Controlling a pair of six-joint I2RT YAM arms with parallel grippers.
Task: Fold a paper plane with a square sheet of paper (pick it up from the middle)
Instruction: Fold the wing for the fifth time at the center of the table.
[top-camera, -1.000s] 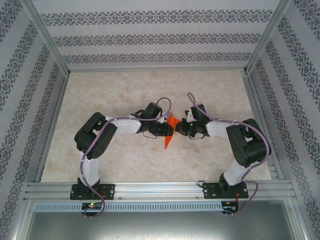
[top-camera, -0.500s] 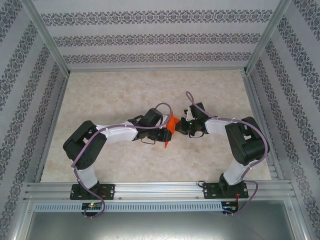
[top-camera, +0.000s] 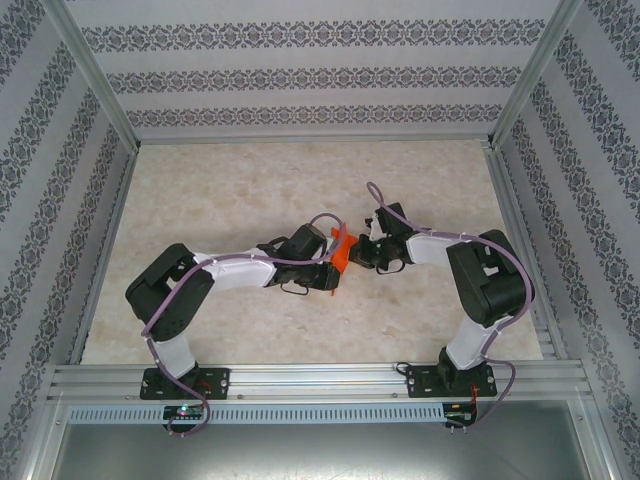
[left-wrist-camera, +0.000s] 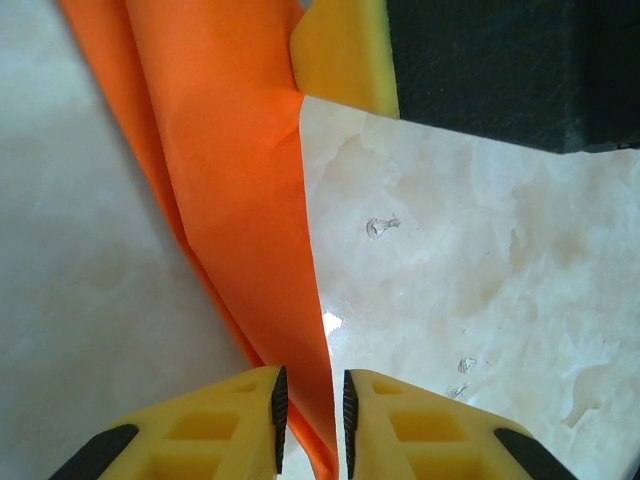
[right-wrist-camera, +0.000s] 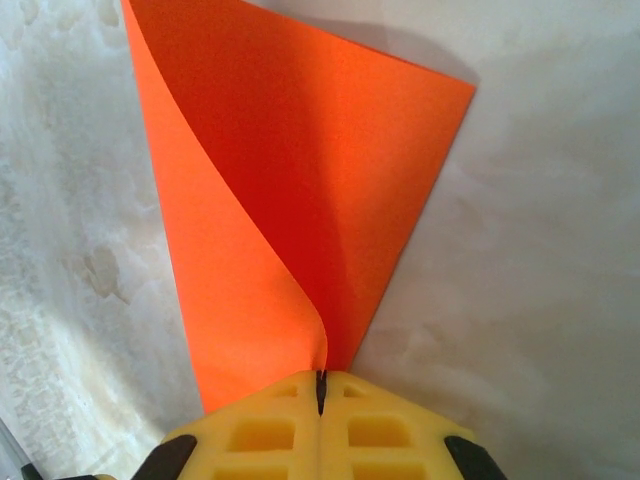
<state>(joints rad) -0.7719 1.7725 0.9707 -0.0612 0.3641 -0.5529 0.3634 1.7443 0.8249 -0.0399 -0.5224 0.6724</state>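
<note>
The orange-red sheet of paper (top-camera: 341, 252) is folded over on itself and stands off the table between both arms. In the right wrist view the paper (right-wrist-camera: 300, 200) fans out as a curled double layer, and my right gripper (right-wrist-camera: 321, 388) is shut on its near tip. My right gripper (top-camera: 358, 256) meets it from the right. In the left wrist view the paper (left-wrist-camera: 230, 180) runs as a narrow strip down between the fingers of my left gripper (left-wrist-camera: 312, 405), which stand slightly apart around its edge. My left gripper (top-camera: 334, 270) sits at the paper's lower left. A finger (left-wrist-camera: 340, 50) of the right gripper holds the far end.
The marble-patterned table (top-camera: 250, 190) is bounded by aluminium rails (top-camera: 300, 378) in front and patterned walls on the other sides. Both arms meet at the table's middle, with bare surface behind them and to either side.
The left arm has moved slightly left and towards the front, keeping its gripper at the paper. The paper's hanging lower tip shows less. The right gripper stayed in place.
</note>
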